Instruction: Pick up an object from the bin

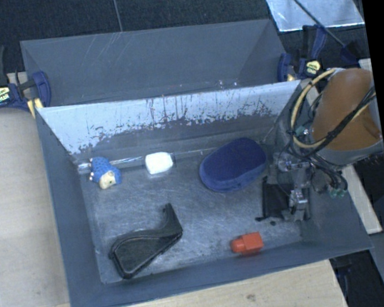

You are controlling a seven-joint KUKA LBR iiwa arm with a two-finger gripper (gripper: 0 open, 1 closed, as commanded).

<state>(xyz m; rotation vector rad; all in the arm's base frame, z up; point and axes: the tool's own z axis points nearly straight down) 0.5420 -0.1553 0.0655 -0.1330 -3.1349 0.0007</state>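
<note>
The gripper (284,203) hung just right of the blue oval pad (232,164), probably choosing a target; if spread or closed, one could not tell.

In the bin (164,67), the claw (293,211) stands right of the cushion (232,164) and the cube (247,244).
</note>
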